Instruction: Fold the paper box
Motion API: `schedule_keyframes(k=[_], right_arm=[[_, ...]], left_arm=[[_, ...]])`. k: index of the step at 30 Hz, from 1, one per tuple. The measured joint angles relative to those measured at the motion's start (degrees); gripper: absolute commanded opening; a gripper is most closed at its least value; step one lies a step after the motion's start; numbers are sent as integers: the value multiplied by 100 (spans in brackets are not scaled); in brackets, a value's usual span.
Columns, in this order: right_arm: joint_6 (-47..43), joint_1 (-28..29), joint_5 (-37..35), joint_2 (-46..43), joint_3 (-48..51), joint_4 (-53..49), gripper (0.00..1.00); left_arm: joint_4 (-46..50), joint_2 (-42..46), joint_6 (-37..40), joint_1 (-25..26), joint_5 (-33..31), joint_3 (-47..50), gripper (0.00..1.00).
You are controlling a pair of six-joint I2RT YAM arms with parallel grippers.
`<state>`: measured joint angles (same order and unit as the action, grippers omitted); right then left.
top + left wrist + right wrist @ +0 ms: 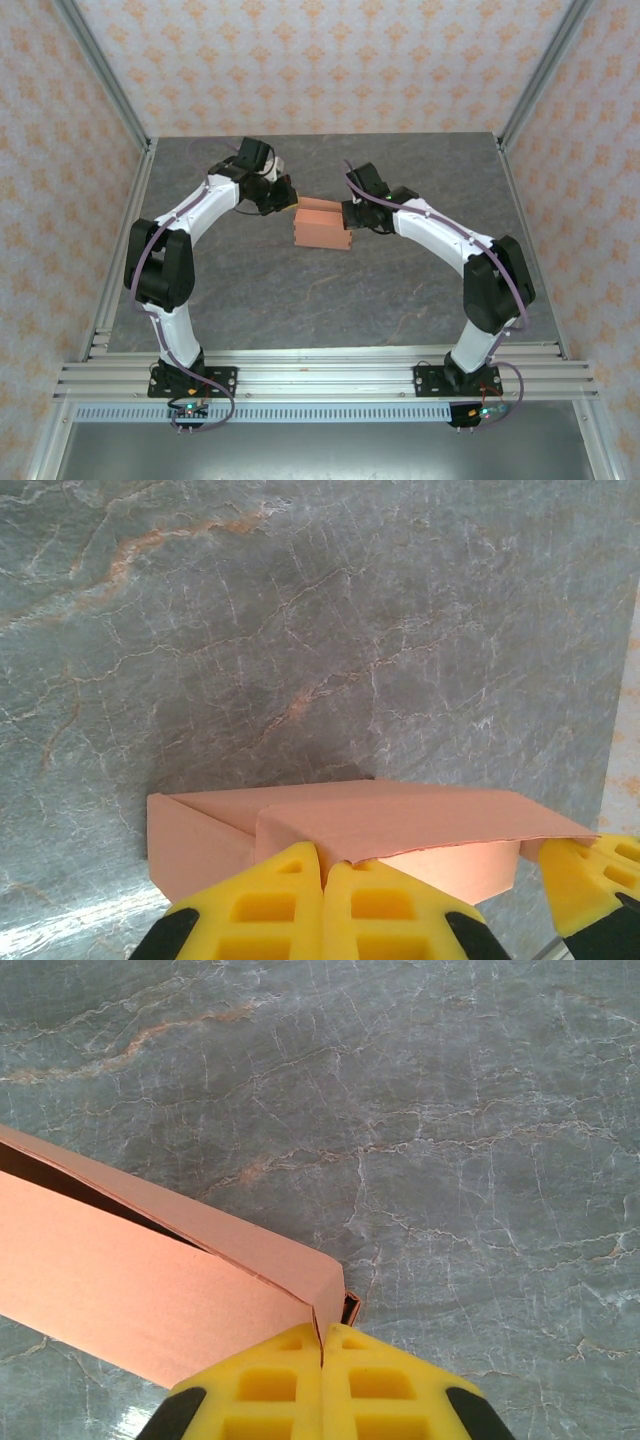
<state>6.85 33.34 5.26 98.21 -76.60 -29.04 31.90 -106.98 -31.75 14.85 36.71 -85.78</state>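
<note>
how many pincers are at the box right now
2. The left pincer, shut, meets the paper box at its left end; the right pincer, shut, meets its right end. Whether either pinches the card is unclear.

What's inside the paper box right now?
The paper box has a slit open under its top flap; there I see dark shadow and no contents. The flap covers the rest of the inside.

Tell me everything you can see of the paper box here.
The paper box is salmon-orange thin card, partly folded into a small shallow rectangular shape, lying on the grey marbled table between the arms. One long flap stands ajar, showing a dark gap. The left gripper and right gripper, fingers shut, meet opposite ends.
</note>
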Motion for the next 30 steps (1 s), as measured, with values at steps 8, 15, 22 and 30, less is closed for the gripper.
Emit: schedule_keyframes(k=[8,15,22,30], right_arm=[[0,2,-39,-2,76,17,0],[0,7,-37,-2,140,90,0],[37,17,-15,-26,186,216,0],[175,76,11,-212,282,533,0]], left_arm=[[-17,11,-129,0,61,168,0],[42,87,-120,0,48,256,0],[55,308,-120,0,-11,457,0],[-262,824,-114,28,-426,890,0]])
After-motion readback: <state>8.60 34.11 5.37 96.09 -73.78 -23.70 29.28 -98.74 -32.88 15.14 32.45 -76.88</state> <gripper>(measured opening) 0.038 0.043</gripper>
